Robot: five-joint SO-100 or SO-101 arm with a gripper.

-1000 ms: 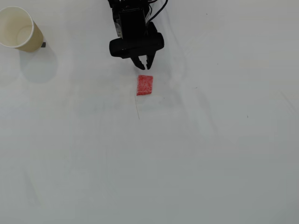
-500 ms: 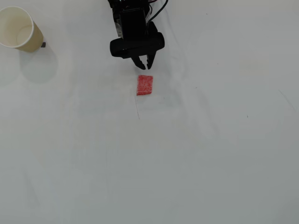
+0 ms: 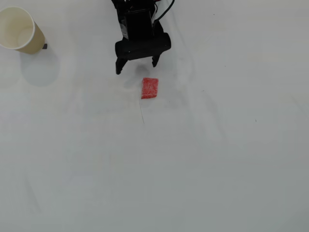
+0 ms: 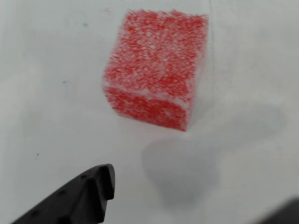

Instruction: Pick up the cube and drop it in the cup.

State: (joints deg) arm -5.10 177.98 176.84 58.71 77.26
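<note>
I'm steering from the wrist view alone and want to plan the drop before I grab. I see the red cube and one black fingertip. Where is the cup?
Observer: The cup stands at the far upper left of the overhead view, well away from the cube.
Operator: Is it upright?
Observer: Yes, its mouth faces up and the white inside shows nothing in it.
Operator: Are my jaws wide enough for the cube?
Observer: From above the gripper is open, its two fingertips spread wider than the cube, which lies just beyond them and nearer the right one.
</note>
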